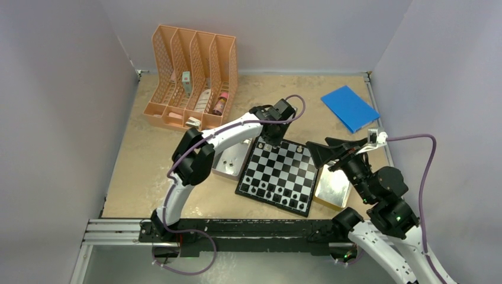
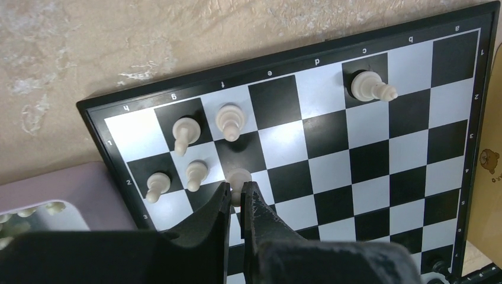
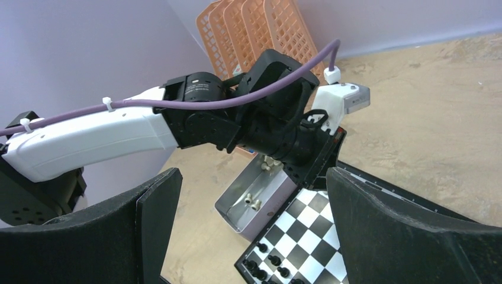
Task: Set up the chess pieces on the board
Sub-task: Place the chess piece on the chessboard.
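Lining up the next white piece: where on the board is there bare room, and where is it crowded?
Bare: the board's middle ranks, between the white pieces and the black pieces; the edge squares between the f-file piece and the piece on c. Crowded: the corner beside the tin, where the left gripper pinches a white pawn among four others.

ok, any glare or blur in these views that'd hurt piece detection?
Left wrist: board sharp, white pieces crisp with soft shadows, slight sheen on dark squares; left fingers dark and a bit soft. Top external: even light, right metal tin shines bright, pieces tiny. Right wrist: open right fingers are dark foreground blocks; left arm sharp.
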`<state>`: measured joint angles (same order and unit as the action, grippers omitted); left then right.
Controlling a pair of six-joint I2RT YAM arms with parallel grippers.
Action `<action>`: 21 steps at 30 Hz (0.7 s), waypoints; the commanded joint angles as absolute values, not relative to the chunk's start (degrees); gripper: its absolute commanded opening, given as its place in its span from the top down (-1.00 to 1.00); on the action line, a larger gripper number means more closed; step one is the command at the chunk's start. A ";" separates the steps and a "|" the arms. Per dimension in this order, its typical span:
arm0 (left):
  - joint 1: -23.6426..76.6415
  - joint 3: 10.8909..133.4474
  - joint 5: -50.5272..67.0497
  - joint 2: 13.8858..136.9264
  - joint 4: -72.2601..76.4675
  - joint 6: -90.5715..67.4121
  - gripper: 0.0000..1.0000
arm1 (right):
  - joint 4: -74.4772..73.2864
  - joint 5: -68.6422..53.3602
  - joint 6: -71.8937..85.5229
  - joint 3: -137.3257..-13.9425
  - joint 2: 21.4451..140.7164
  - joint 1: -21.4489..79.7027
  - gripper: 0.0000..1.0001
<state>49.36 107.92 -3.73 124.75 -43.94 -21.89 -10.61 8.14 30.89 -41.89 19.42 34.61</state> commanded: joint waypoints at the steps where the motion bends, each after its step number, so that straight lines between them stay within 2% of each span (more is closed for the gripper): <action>1: 49.91 111.09 -2.77 125.64 -43.50 -22.57 0.96 | -9.12 8.53 30.96 -44.19 18.81 34.90 -0.87; 21: 50.10 110.48 -3.25 129.12 -42.46 -22.33 0.92 | -9.20 8.35 30.43 -44.01 18.37 34.89 -0.88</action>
